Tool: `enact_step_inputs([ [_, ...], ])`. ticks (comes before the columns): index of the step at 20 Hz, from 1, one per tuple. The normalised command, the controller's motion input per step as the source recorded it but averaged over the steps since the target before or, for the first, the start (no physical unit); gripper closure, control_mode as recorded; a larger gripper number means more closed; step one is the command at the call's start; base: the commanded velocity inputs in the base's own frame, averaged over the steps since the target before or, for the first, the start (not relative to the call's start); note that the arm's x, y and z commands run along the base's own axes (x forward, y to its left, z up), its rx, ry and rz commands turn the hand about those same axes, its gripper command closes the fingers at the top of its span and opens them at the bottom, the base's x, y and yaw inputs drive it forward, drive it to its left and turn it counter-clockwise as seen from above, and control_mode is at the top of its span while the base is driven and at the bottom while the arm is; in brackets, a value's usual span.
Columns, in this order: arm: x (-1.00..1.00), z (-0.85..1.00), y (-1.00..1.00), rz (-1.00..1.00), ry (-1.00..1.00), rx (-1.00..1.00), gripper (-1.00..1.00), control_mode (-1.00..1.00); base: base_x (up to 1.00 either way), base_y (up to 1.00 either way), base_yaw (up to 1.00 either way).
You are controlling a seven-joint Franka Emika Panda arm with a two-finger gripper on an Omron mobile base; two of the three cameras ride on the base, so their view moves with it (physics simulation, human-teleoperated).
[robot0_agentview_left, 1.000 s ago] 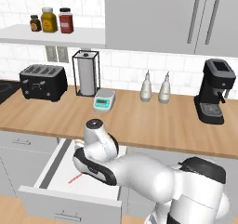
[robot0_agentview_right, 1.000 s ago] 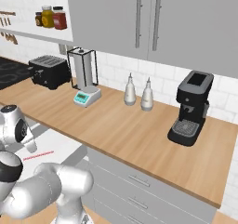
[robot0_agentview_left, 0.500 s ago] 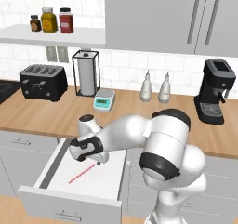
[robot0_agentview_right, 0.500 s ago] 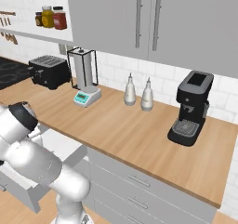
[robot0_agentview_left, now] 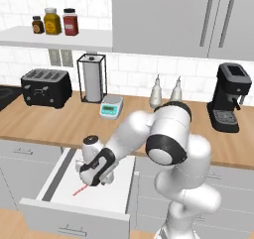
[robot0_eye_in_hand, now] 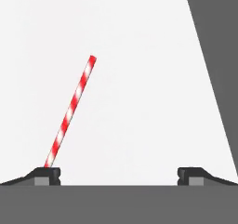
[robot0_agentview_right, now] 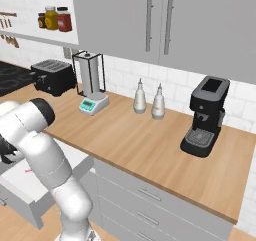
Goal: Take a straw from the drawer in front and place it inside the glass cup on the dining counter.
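We see the straw [robot0_eye_in_hand: 70,111] lying flat on the white floor of the drawer [robot0_agentview_left: 59,209], a thin red-and-white striped stick. In the hand view it slants up and to the right, and its lower end sits right at the left fingertip [robot0_eye_in_hand: 46,174] while the rest of it leans into the space between the two tips. The gripper [robot0_eye_in_hand: 120,175] is spread wide with nothing between its fingers — the straw is not grasped, and we cannot tell whether the left tip actually touches it or merely stands just beside it. From the left base view the gripper [robot0_agentview_left: 93,176] hangs low over the pulled-out drawer, pointing down into it, and the straw [robot0_agentview_left: 79,190] shows as a short red line just below and left of the hand. The drawer stands open under the wall-side worktop [robot0_agentview_left: 59,126]; apart from the straw, the part of its interior we can see is plain white. A dark grey strip runs along the right side of the hand view, seemingly the drawer's wall, though we cannot be sure. In the right base view a small red bit of the straw [robot0_agentview_right: 28,170] peeks out beside the arm.
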Motion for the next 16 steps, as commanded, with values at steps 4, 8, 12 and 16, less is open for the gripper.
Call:
enact_step_inputs([
  [4, 0.0, -0.34, 0.03, 0.0, 0.0, 0.0, -1.0, -1.0, 0.0, 0.0, 0.0],
  [8, 0.19, 0.0, 0.3, 0.0, 0.0, 0.0, -1.0, -1.0, 0.0, 0.0, 0.0],
  [12, 0.29, 0.01, 0.28, 0.0, 0.0, 0.01, -1.0, -1.0, 0.0, 0.0, 0.0],
  [16, 0.35, 0.0, 0.48, 0.0, 0.0, 0.0, -1.0, -1.0, 0.0, 0.0, 0.0],
])
